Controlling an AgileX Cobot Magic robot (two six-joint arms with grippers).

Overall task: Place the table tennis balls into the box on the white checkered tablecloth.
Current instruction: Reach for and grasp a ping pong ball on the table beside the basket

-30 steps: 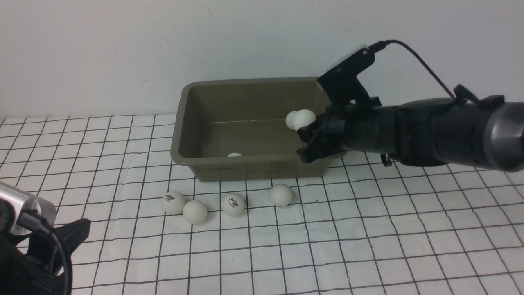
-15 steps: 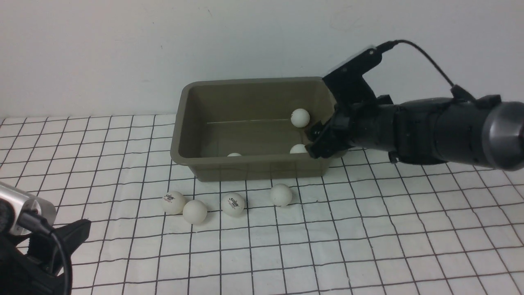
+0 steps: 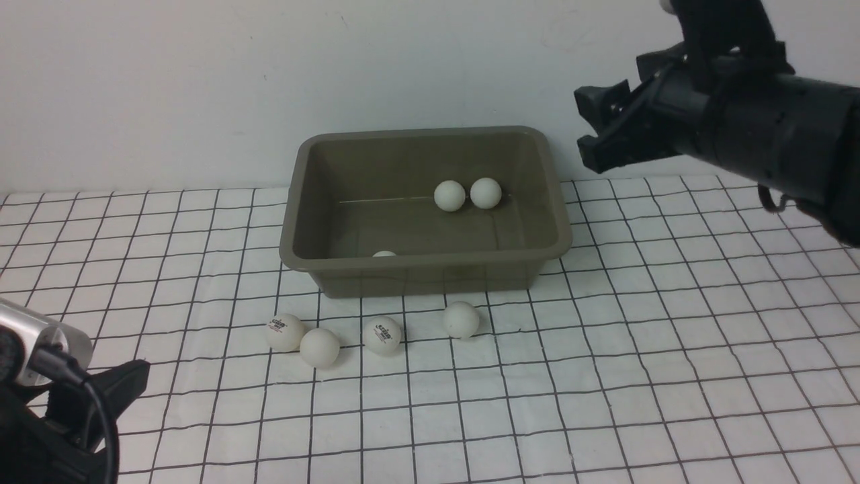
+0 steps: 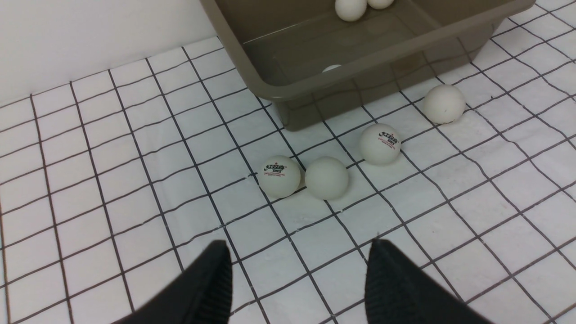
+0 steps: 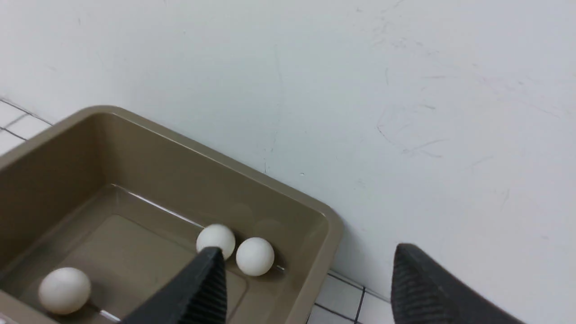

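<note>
Against the far edge of the worktop [image 3: 739, 403], under the wall [image 3: 201, 81], the box [image 3: 295, 222] sits on the cloth [image 3: 168, 235] with three balls inside. Two [image 3: 449, 195] lie just beside each other at its far wall, and one [image 3: 384, 254] is tucked behind the near rim, mostly hidden. Four more lie on the cloth in a loose row before the box's near side: a pair [image 3: 285, 331] touching or nearly so toward the left, a logo ball [image 3: 383, 335], then a plain one [image 3: 461, 319] standing apart.

The right claw [image 3: 594, 131] hangs high off the box's far right corner, jaws spread wide, with nothing between them. The left claw [image 4: 299, 256] hovers well above the cloth at the near left corner, jaws parted and empty, facing the row.

To my eye a drop is finished and the next pick-up is due. That calls for one claw to come down astride a single ball and close gently, since these look light and ready to roll. The lone plain ball seems the easiest; the close pair leaves little room for a finger.
</note>
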